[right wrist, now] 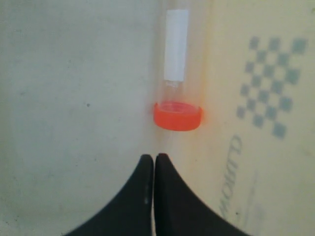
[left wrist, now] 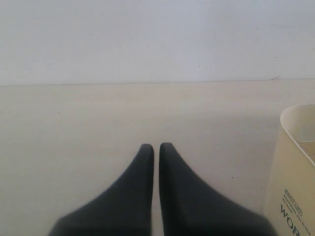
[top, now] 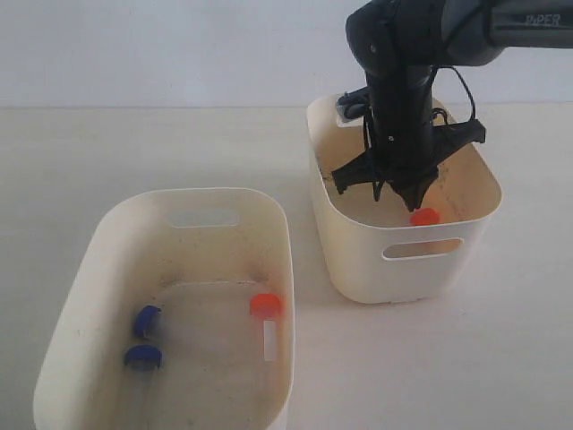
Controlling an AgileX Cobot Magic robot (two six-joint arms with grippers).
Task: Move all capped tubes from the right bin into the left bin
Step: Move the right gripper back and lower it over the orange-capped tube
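The right bin (top: 358,260) holds one clear tube with an orange-red cap (top: 424,216), lying against the bin's wall (right wrist: 177,117). My right gripper (top: 394,193) reaches down inside this bin, shut and empty (right wrist: 154,157), its tips just short of the cap. The left bin (top: 89,269) has three tubes on its floor: two blue-capped ones (top: 147,317) (top: 142,357) and an orange-red-capped one (top: 265,305). My left gripper (left wrist: 156,146) is shut and empty above bare table, out of the exterior view.
A checkered mark and printed lettering (right wrist: 273,83) show on the right bin's inner wall. A cream tub's outer corner with a label (left wrist: 295,167) stands beside the left gripper. The beige table (top: 483,358) runs back to a pale wall.
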